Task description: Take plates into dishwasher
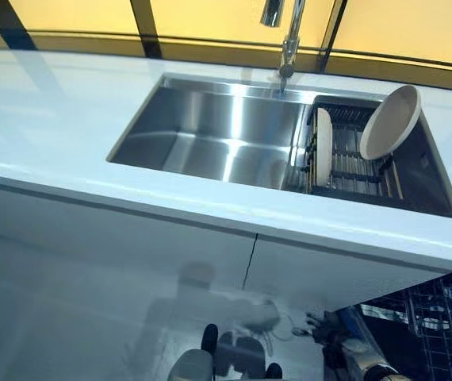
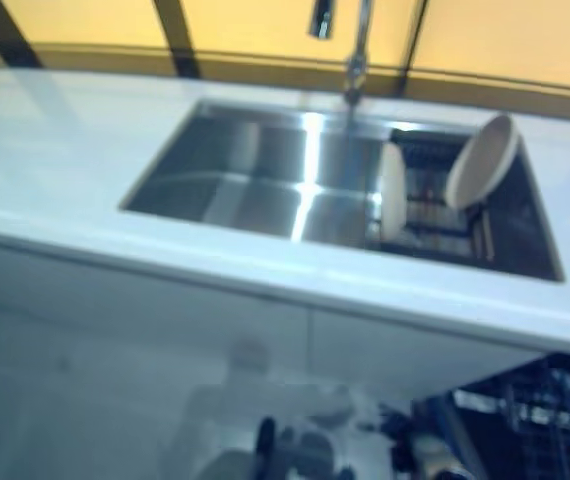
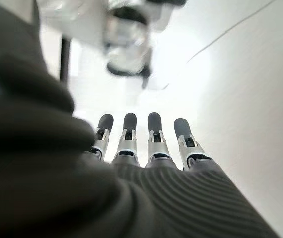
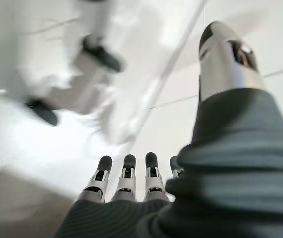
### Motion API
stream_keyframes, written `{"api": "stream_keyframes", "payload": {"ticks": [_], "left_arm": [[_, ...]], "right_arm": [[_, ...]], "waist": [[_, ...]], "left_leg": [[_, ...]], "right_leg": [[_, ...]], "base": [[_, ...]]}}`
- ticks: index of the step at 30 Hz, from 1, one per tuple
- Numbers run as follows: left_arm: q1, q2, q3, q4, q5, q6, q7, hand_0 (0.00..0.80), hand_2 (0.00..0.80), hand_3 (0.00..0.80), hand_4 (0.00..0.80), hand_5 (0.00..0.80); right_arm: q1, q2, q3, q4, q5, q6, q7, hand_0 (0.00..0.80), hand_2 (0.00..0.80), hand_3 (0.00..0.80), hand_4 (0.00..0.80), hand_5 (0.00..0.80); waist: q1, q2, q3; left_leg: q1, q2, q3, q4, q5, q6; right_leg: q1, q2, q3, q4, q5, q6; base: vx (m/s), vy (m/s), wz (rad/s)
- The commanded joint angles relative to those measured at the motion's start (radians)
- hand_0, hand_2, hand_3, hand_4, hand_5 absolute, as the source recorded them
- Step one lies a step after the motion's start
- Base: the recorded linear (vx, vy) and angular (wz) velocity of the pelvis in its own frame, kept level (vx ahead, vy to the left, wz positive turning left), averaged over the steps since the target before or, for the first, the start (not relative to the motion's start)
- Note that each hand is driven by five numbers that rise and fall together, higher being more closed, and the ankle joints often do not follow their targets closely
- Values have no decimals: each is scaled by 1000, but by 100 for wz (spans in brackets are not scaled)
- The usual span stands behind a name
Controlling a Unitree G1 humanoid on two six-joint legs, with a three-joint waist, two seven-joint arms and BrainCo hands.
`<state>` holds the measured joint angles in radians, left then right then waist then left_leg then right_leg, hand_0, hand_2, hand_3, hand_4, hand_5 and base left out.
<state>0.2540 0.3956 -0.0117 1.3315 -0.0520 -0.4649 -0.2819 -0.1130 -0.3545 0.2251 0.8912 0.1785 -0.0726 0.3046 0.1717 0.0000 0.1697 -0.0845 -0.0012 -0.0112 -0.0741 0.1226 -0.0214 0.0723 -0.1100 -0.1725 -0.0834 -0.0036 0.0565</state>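
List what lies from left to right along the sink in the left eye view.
Empty sink basin → faucet → upright plate seen edge-on in the rack → leaning plate.

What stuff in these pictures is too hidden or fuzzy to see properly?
- Dishwasher rack: cut off at the eye views' lower right corner; what it holds is unclear.
- Faucet: its top runs off the upper edge.
- Upright plate in the sink rack: seen edge-on, so its face is hidden; the leaning plate shows fully.
- Left hand and right hand: straight fingers, holding nothing; the background beyond them is blurred.
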Motion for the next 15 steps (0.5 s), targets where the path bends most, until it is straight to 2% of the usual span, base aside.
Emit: {"api": "stream_keyframes", "payload": {"ticks": [1, 2, 3, 4, 6, 9, 11, 12, 13, 14, 15], "left_arm": [[104, 24, 61, 35, 56, -68, 4, 0, 0, 0, 0, 0], [130, 28, 91, 37, 63, -86, -1, 0, 0, 0, 0, 0], [138, 30, 103, 44, 65, -95, -5, 0, 0, 0, 0, 0], [138, 30, 103, 44, 65, -95, -5, 0, 0, 0, 0, 0], [157, 29, 130, 71, 76, -122, -7, 0, 0, 0, 0, 0], [165, 27, 139, 94, 79, -147, -1, 0, 0, 0, 0, 0], [173, 21, 147, 123, 92, -174, 26, 0, 0, 0, 0, 0], [117, -17, 85, 131, 63, -105, 103, 0, 0, 0, 0, 0], [95, -51, 26, 94, 32, -26, 167, 0, 0, 0, 0, 0], [85, -71, 16, 53, 40, 39, 199, 0, 0, 0, 0, 0], [74, -84, 2, 5, 34, 115, 217, 0, 0, 0, 0, 0]], "right_arm": [[19, -113, -38, -274, 92, 15, 127, 0, 0, 0, 0, 0], [68, -150, -81, -402, 113, 12, 184, 0, 0, 0, 0, 0], [90, -165, -108, -456, 123, 18, 209, 0, 0, 0, 0, 0], [92, -165, -109, -458, 123, 19, 209, 0, 0, 0, 0, 0], [137, -208, -195, -575, 166, 2, 272, 0, 0, 0, 0, 0], [167, -244, -264, -660, 219, 24, 300, 0, 0, 0, 0, 0], [195, -280, -357, -733, 324, 32, 302, 0, 0, 0, 0, 0], [172, -293, -358, -699, 365, 21, 327, 0, 0, 0, 0, 0], [157, -314, -350, -696, 422, 16, 318, 0, 0, 0, 0, 0], [164, -338, -364, -723, 469, 32, 304, 0, 0, 0, 0, 0], [178, -374, -437, -793, 525, 105, 309, 0, 0, 0, 0, 0]], "waist": [[-15, -15, -1], [-37, -26, -1], [-47, -31, -1], [-46, -31, -1], [-75, -43, -5], [-92, -53, -11], [-111, -63, -18], [-122, -82, -23], [-133, -91, -28], [-139, -94, -33], [-154, -98, -49]], "left_leg": [[-52, 35, -14, 59, -8, -14], [-47, 46, 4, 55, -11, -15], [-45, 52, 14, 55, -13, -17], [-45, 52, 14, 54, -13, -17], [-29, 70, 41, 50, -22, -21], [-21, 82, 56, 53, -31, -26], [-12, 95, 70, 55, -42, -34], [-2, 97, 75, 60, -54, -28], [17, 107, 77, 59, -62, -41], [29, 114, 79, 63, -68, -47], [32, 117, 84, 75, -77, -52]], "right_leg": [[13, -44, -1, 89, 9, 51], [7, -45, 11, 86, 15, 58], [5, -46, 12, 85, 18, 62], [5, -46, 13, 85, 18, 62], [2, -49, 19, 82, 22, 71], [4, -49, 25, 81, 21, 75], [7, -49, 29, 80, 18, 76], [5, -47, 39, 82, 22, 77], [11, -43, 48, 83, 15, 77], [18, -42, 48, 86, 8, 76], [23, -42, 57, 88, 2, 75]], "base": [[-18, -65, -29], [-17, -51, -22], [-15, -44, -17], [-2, -30, -14], [16, -32, -19], [14, -23, -16], [51, -47, -14], [161, -84, -24], [205, -78, -38], [210, -1, -53], [167, 35, -46]]}}
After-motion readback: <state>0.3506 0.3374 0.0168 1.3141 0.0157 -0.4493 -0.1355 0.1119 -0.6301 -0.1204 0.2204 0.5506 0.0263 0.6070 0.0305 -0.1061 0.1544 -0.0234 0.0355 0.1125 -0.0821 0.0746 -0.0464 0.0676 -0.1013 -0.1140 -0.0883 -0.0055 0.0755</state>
